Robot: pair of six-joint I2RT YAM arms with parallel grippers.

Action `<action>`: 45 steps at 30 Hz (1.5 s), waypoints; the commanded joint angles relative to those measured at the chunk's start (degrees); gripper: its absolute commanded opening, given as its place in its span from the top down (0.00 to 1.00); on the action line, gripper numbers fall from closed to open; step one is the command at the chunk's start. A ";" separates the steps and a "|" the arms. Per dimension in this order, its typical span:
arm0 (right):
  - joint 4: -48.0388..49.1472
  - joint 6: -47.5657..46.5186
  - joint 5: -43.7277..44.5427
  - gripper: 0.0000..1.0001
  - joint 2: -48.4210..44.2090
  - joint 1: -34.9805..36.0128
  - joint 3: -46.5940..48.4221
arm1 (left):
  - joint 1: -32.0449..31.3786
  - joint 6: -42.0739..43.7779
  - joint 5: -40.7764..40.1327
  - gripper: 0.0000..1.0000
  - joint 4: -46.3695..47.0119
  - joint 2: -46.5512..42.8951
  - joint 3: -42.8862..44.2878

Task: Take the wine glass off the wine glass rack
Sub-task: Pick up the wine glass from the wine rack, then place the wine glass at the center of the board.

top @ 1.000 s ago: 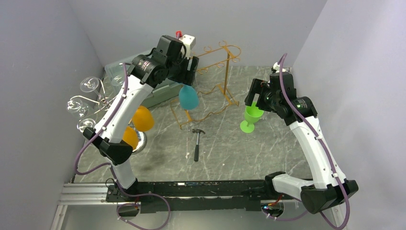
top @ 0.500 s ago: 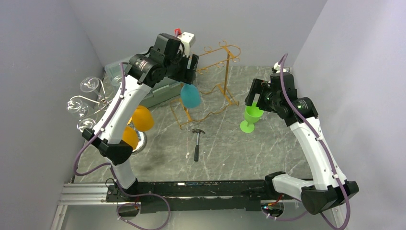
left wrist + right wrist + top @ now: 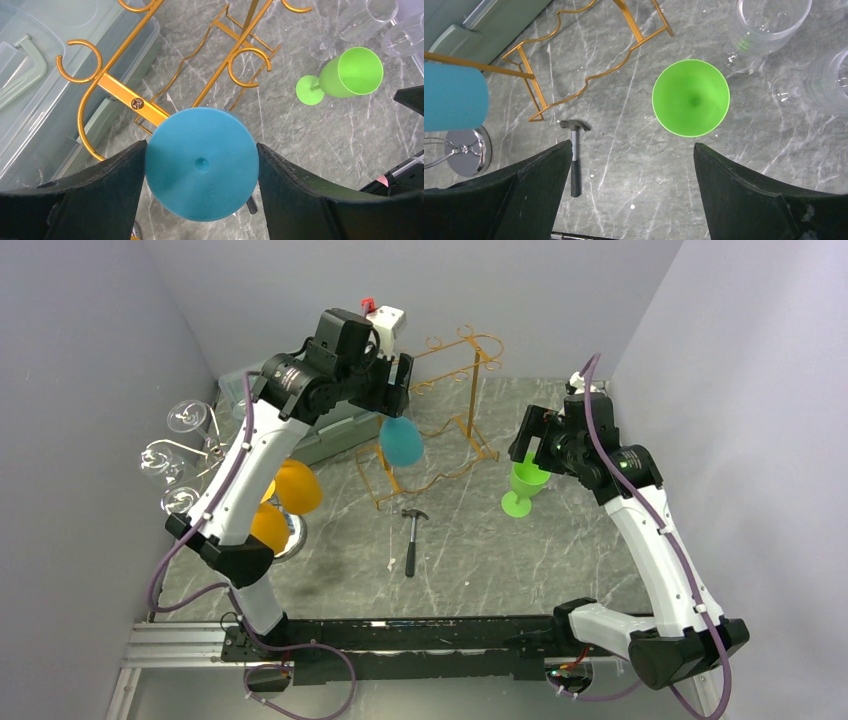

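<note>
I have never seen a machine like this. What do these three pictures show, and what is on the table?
These are two robot arms bolted to a marble-patterned table. The wide picture comes from a fixed camera above and behind them, with the left arm on the left and the right arm on the right. The other two come from a small camera on each wrist, looking down past its black fingers. The left fingers are closed on the round foot of a blue wine glass, which hangs upside down by the gold rack. I cannot tell whether it is free of the rack. The right fingers stand open above an upright green glass and hold nothing. Also there are a hammer, clear glasses, orange glasses and a plastic box.
</note>
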 commanded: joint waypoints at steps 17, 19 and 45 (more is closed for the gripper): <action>8.95 2.78 -7.35 0.07 -3.96 0.16 -3.17 | -2.48 -4.18 5.17 0.45 -1.68 -5.76 -0.93; 9.95 3.08 -7.94 0.07 -4.12 0.23 -3.22 | -2.55 -4.71 5.87 0.45 -1.19 -6.82 -1.75; 22.13 11.27 -18.85 0.07 -12.40 2.89 -13.71 | -2.63 -13.86 16.34 0.47 7.20 -17.55 -16.29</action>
